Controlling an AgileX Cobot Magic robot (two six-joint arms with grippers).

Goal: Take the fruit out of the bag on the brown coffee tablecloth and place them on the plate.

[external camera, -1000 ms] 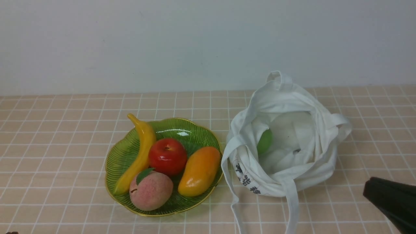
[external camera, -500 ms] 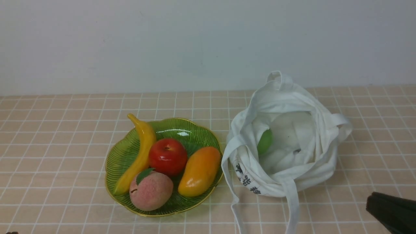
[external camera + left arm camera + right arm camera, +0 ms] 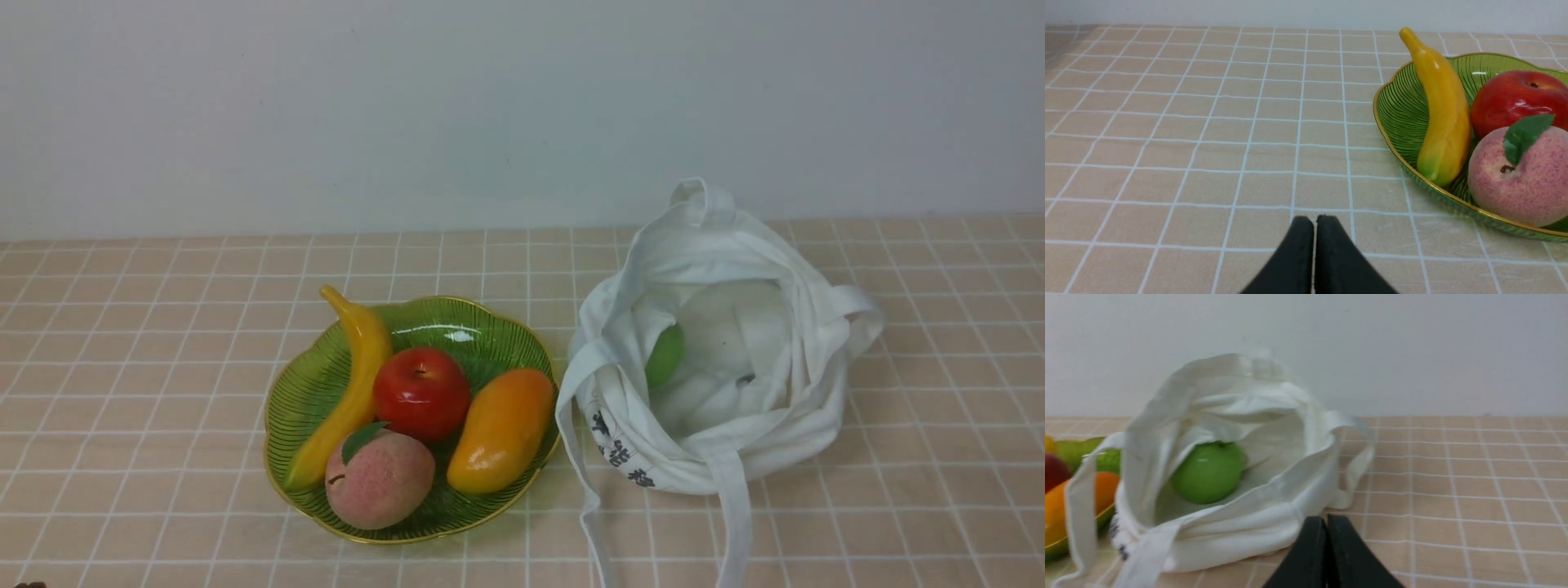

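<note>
Now, your left gripper (image 3: 1314, 222) and right gripper (image 3: 1327, 522) are both clenched on nothing above the tablecloth (image 3: 163, 343). The green apple (image 3: 665, 355) lies inside the bag (image 3: 735, 457); at its nine o'clock, the red apple (image 3: 420, 392) sits on the plate (image 3: 302, 392).

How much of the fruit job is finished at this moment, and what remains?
Done: the red apple, banana, mango and peach lie on the plate. In hand: nothing; the left tool and right tool are both shut and empty. Left: the green apple sits inside the bag.
</note>
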